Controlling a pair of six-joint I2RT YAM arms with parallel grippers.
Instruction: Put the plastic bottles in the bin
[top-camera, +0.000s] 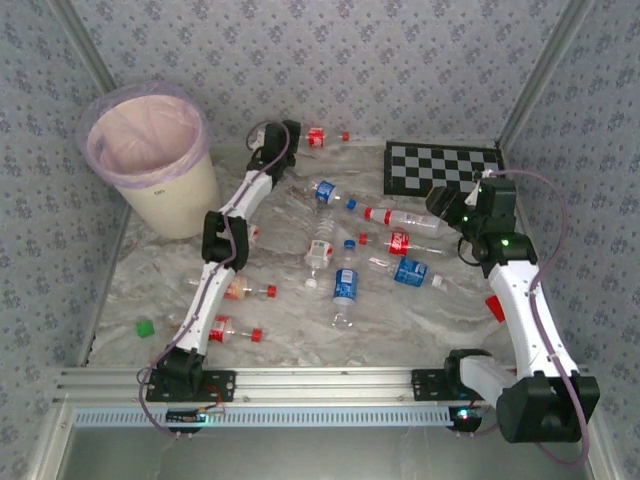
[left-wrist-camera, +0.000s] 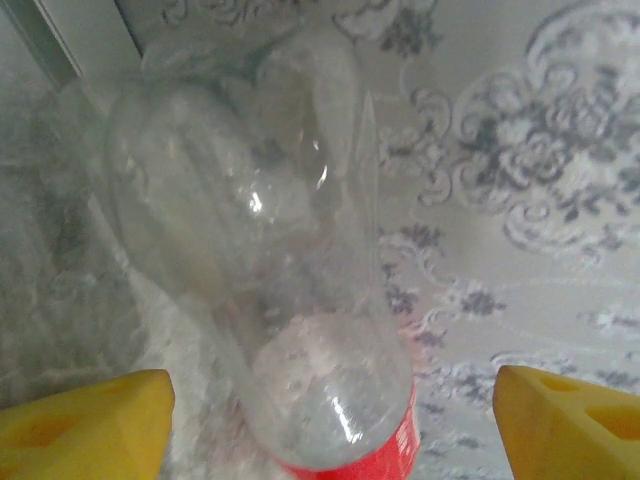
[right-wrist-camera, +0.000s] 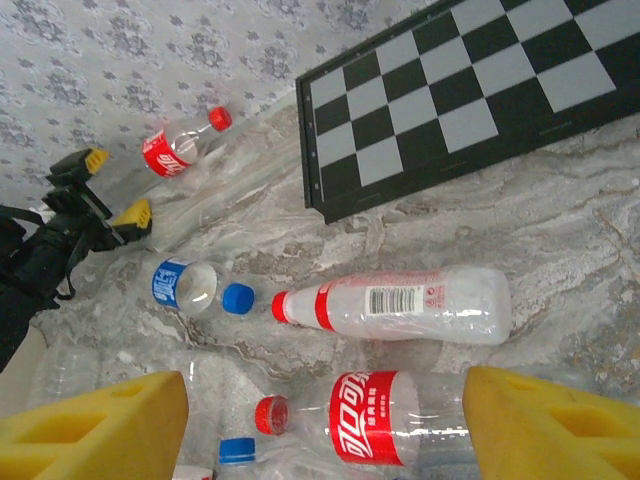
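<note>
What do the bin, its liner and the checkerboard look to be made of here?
Bin: probably plastic; the wall is smooth, matte and cream-coloured.
Liner: thin plastic film, translucent pink, crinkled and folded over the rim.
Checkerboard: a rigid flat board with printed black and white squares, a dark edge and a slight sheen. Whether it is plastic or card is unclear.

Soft, even light; only faint shadows on table (top-camera: 420, 335). Left wrist view blurry: close-up clear bottle (left-wrist-camera: 300, 300) out of focus, w/ small glare spots. Right wrist view sharp.
</note>
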